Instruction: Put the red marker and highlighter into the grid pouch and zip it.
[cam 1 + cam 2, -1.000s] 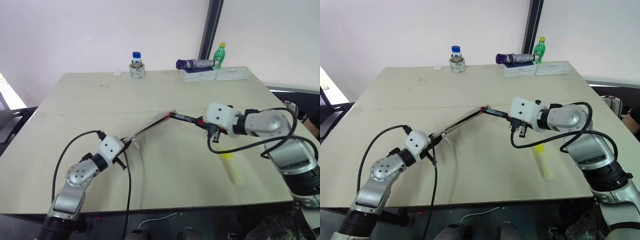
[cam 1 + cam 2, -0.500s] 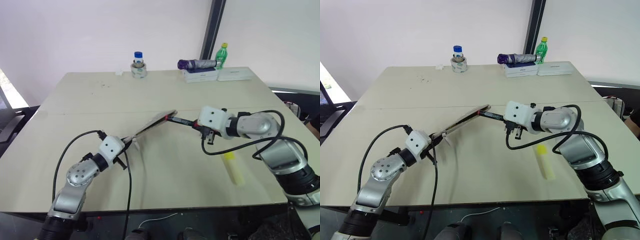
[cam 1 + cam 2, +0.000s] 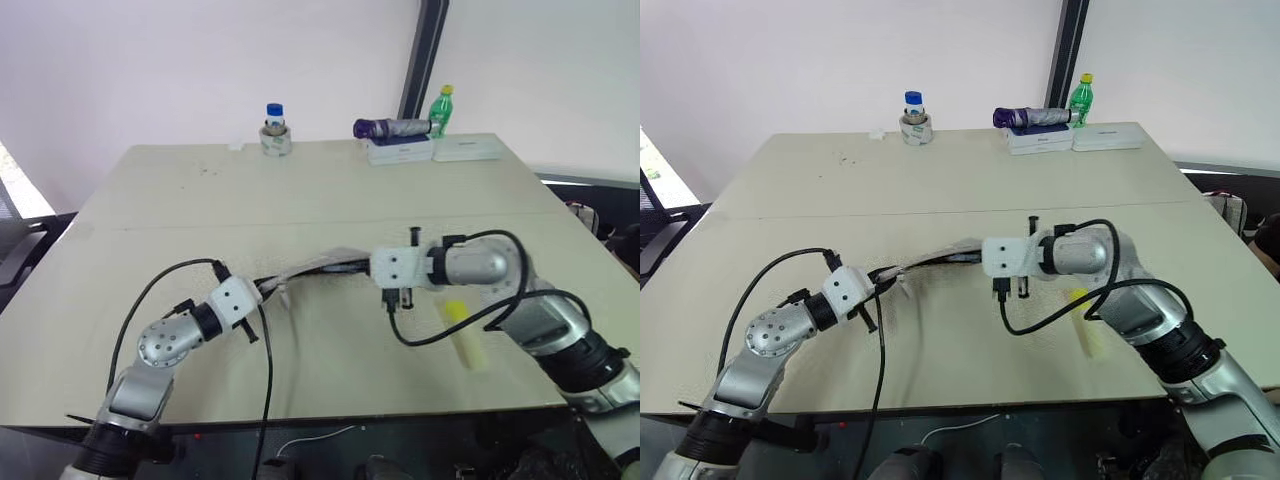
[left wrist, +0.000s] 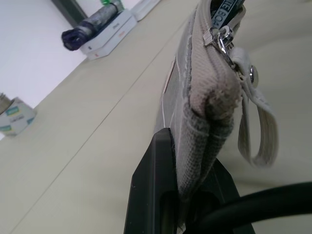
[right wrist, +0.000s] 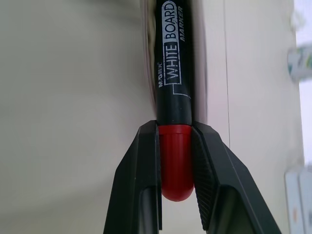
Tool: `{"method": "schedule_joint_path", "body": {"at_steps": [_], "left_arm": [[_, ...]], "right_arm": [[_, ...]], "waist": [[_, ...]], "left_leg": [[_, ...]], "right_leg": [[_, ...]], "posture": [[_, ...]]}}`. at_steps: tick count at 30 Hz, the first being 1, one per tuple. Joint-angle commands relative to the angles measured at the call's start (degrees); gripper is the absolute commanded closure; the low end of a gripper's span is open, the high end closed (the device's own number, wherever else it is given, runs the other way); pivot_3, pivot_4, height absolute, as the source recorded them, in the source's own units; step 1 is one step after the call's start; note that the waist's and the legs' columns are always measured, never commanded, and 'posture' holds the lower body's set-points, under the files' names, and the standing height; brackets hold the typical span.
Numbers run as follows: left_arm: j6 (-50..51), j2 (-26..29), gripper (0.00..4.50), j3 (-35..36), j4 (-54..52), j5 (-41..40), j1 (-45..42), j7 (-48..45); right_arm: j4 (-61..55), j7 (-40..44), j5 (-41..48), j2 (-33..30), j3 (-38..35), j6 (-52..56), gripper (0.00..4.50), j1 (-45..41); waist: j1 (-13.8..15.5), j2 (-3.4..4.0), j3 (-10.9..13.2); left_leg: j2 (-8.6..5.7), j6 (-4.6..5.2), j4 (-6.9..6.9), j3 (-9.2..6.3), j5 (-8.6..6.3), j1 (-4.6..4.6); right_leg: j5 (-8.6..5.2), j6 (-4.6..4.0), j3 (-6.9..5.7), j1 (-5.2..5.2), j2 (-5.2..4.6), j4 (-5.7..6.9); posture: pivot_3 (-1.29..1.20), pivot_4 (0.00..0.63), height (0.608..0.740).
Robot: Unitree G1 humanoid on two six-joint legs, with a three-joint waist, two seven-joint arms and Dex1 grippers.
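The grid pouch (image 3: 312, 270) hangs a little above the table, one end pinched in my shut left gripper (image 3: 263, 291). In the left wrist view the grey fabric (image 4: 195, 102) sits between the black fingers (image 4: 151, 185), with the zipper pull (image 4: 228, 45) and a strap loop beside it. My right gripper (image 5: 174, 141) is shut on the red cap end of the red marker (image 5: 174, 63). The marker's black barrel reaches into the pouch's open edge. The highlighter (image 3: 464, 336) lies on the table to the right of my right gripper (image 3: 374, 268).
At the table's far edge stand a small blue-capped bottle on a tape roll (image 3: 274, 131), a folded purple umbrella (image 3: 390, 128) on white boxes (image 3: 400, 151) and a green bottle (image 3: 441, 108). Black cables loop from both wrists over the table (image 3: 200, 200).
My right gripper has moved left and down with the red marker, sliding its barrel into the pouch. The pouch's far end has sunk lower. My left gripper has stayed about where it was.
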Motion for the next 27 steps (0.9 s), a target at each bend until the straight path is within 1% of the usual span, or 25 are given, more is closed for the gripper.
{"method": "schedule_joint_path", "body": {"at_steps": [1, 7, 9, 10, 11, 13, 15, 19, 21, 22, 24, 27], "left_arm": [[-1.81, 0.83, 4.5, -1.33, -0.74, 0.49, -1.48, -1.98], [-0.71, 0.6, 4.5, -1.74, -1.4, 0.1, -1.93, -2.77], [0.15, 0.3, 4.5, -1.35, -1.41, -0.21, -1.64, -2.5], [0.61, 0.17, 4.5, -1.16, -1.42, -0.34, -1.44, -2.36], [1.06, -0.02, 4.5, -0.93, -1.5, -0.46, -1.21, -2.16], [2.83, -1.11, 4.5, 0.13, -1.66, -1.43, -0.68, -1.25], [4.58, -2.39, 4.5, 1.21, -1.87, -2.61, -0.37, -0.08], [7.76, -5.29, 4.5, 3.07, -1.73, -3.79, -0.71, 3.89], [9.2, -7.07, 4.5, 3.84, -1.81, -4.8, -0.89, 5.65], [9.76, -7.75, 4.5, 4.02, -1.86, -5.08, -1.02, 6.21], [10.21, -9.02, 4.5, 3.53, -1.54, -4.75, -1.7, 7.29], [9.88, -10.16, 4.5, 2.53, -0.94, -3.94, -2.53, 8.26]], "right_arm": [[-1.45, 0.42, -1.9, 2.39, 1.03, -3.8, 4.17, -3.15], [-0.9, 1.84, -1.71, 5.47, 0.72, -4.68, 4.17, -4.23], [-0.8, 1.83, -1.11, 6.13, -0.49, -3.88, 3.13, -4.44], [-0.85, 1.48, -1.03, 6.28, -1.23, -3.7, 2.76, -4.43], [-0.98, 1.01, -0.98, 6.33, -2.11, -3.49, 2.23, -4.34], [-1.58, 1.94, 1.5, 5.43, -5.43, -1.12, 1.25, -4.03], [-2.42, 3.22, 4.58, 4.1, -8.9, 2.08, 1.25, -3.43], [-4.8, 5.46, 11.65, 0.68, -17.07, 13.04, 1.25, -0.43], [-6.93, 6.25, 14.37, -2.25, -21.09, 19.47, 1.25, 3.55], [-7.75, 6.05, 15.12, -3.48, -22.44, 22.37, 1.25, 5.36], [-9.04, 5.56, 16.56, -6.55, -25.57, 31.42, 1.25, 11.0], [-10.93, 4.59, 18.46, -10.04, -29.45, 40.42, 1.25, 20.44]], "waist": [[-0.03, 0.0, 0.0], [0.11, 0.0, 0.0], [0.05, 0.0, 0.0], [0.01, 0.0, 0.0], [-0.01, 0.0, 0.0], [0.02, 0.0, 0.0], [0.22, -0.01, 0.0], [0.22, -0.02, -0.01], [0.34, -0.03, -0.01], [0.29, -0.03, -0.01], [0.44, -0.04, -0.02], [0.37, -0.04, -0.02]], "left_leg": [[0.0, 0.0, 0.0, 0.0, 0.0, 0.0], [0.0, -0.02, 0.01, 0.0, 0.01, 0.0], [-0.01, -0.02, 0.02, 0.0, 0.01, 0.0], [-0.01, -0.02, 0.02, 0.0, 0.01, 0.0], [0.0, -0.02, 0.01, 0.0, 0.01, 0.0], [0.0, -0.03, 0.01, -0.01, 0.02, 0.0], [-0.01, -0.02, 0.02, 0.0, 0.02, 0.0], [-0.01, 0.0, 0.04, -0.01, 0.0, 0.0], [-0.01, 0.06, 0.04, -0.02, -0.03, 0.0], [-0.01, 0.28, 0.04, -0.03, -0.16, 0.0], [-0.01, 0.3, 0.04, -0.02, -0.17, 0.0], [-0.01, 0.3, 0.06, -0.02, -0.17, 0.0]], "right_leg": [[0.0, 0.0, 0.0, 0.0, 0.0, 0.0], [0.0, 0.0, 0.0, 0.01, 0.01, 0.0], [0.0, 0.0, 0.0, 0.01, 0.01, 0.0], [0.0, 0.0, 0.0, 0.0, 0.01, 0.01], [0.0, 0.0, 0.0, 0.0, 0.01, 0.01], [0.0, 0.0, 0.0, -0.01, 0.01, 0.01], [0.0, 0.0, 0.0, 0.0, 0.01, 0.01], [0.0, 0.0, -0.01, 0.05, 0.0, 0.01], [0.0, 0.0, -0.01, 0.05, 0.0, 0.01], [0.0, 0.0, -0.02, 0.05, 0.0, 0.01], [0.0, 0.0, -0.01, 0.06, -0.01, 0.0], [0.0, 0.0, -0.01, 0.1, -0.02, 0.0]], "posture": [[0.0, 0.15, 0.74], [0.0, 0.15, 0.74], [0.0, 0.15, 0.74], [0.0, 0.15, 0.74], [0.0, 0.15, 0.74], [0.0, 0.15, 0.74], [0.0, 0.15, 0.74], [0.0, 0.15, 0.74], [0.0, 0.15, 0.74], [0.0, 0.15, 0.74], [0.0, 0.15, 0.74], [0.0, 0.15, 0.74]]}}
